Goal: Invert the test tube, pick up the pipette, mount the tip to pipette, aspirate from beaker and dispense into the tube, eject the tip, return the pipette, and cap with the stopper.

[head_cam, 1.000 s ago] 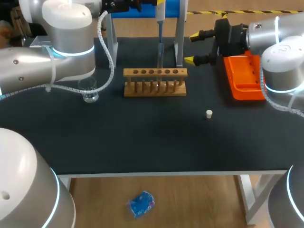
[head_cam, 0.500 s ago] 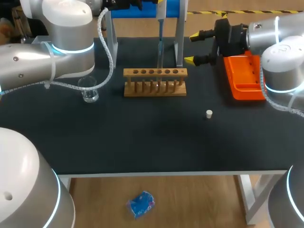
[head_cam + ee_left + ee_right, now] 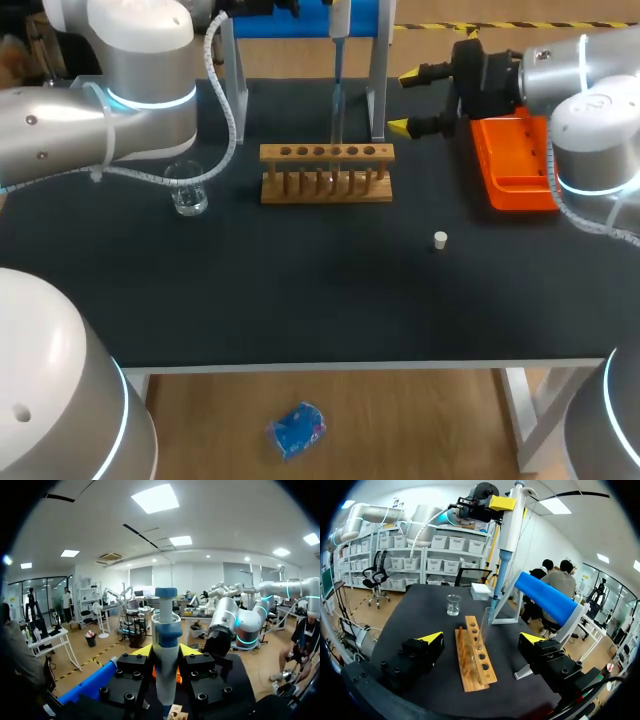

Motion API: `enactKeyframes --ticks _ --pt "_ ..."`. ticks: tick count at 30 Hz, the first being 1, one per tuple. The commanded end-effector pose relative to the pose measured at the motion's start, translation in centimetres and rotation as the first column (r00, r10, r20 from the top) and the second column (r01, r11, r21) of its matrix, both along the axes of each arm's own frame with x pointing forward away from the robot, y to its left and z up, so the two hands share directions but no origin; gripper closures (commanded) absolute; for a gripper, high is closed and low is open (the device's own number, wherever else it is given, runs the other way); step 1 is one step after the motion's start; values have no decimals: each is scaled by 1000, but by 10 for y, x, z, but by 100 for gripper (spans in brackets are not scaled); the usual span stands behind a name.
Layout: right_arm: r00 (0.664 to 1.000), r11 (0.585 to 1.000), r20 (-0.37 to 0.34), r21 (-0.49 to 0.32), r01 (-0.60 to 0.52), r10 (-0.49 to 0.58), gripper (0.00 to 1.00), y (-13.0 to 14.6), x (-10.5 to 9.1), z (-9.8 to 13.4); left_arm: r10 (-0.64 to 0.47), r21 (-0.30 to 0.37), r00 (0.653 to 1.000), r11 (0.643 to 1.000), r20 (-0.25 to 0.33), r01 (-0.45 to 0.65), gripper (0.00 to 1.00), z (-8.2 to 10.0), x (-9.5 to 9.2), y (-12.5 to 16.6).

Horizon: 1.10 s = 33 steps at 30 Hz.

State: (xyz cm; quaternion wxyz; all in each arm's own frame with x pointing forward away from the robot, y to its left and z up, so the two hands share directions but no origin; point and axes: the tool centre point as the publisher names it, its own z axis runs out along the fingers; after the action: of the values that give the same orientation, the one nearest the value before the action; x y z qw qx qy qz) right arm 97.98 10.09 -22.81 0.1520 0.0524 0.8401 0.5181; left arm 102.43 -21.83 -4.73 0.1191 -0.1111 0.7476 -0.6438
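Blue-and-white pipette (image 3: 339,18) upright above clear test tube (image 3: 337,118) in wooden rack (image 3: 300,153), glass beaker (image 3: 188,190) upright, white stopper (image 3: 440,239) well apart

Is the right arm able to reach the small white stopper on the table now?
Probably yes. The right gripper is open and empty, and the stopper lies alone on the table, apart from the rack and the orange tray.

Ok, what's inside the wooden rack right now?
One clear tube stands in the rack, with the pipette tip about at its mouth. The other holes look empty. Whether the tube holds liquid can't be seen.
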Motion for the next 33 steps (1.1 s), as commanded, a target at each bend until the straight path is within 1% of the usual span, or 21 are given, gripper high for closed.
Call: enactKeyframes --ticks 1,20,31,33 --pt "1000 1000 0 0 0 0 0 0 0 -1 -4 4 1000 1000 -1 4 100 2 1 1" --pt "1000 1000 0 0 0 0 0 0 0 -1 -12 10 1000 1000 2 12 100 7 0 0" --pt "1000 1000 0 0 0 0 0 0 0 -1 -11 15 1000 1000 9 11 100 13 -3 1" --pt "1000 1000 0 0 0 0 0 0 0 -1 -13 6 1000 1000 11 13 100 14 -3 1"
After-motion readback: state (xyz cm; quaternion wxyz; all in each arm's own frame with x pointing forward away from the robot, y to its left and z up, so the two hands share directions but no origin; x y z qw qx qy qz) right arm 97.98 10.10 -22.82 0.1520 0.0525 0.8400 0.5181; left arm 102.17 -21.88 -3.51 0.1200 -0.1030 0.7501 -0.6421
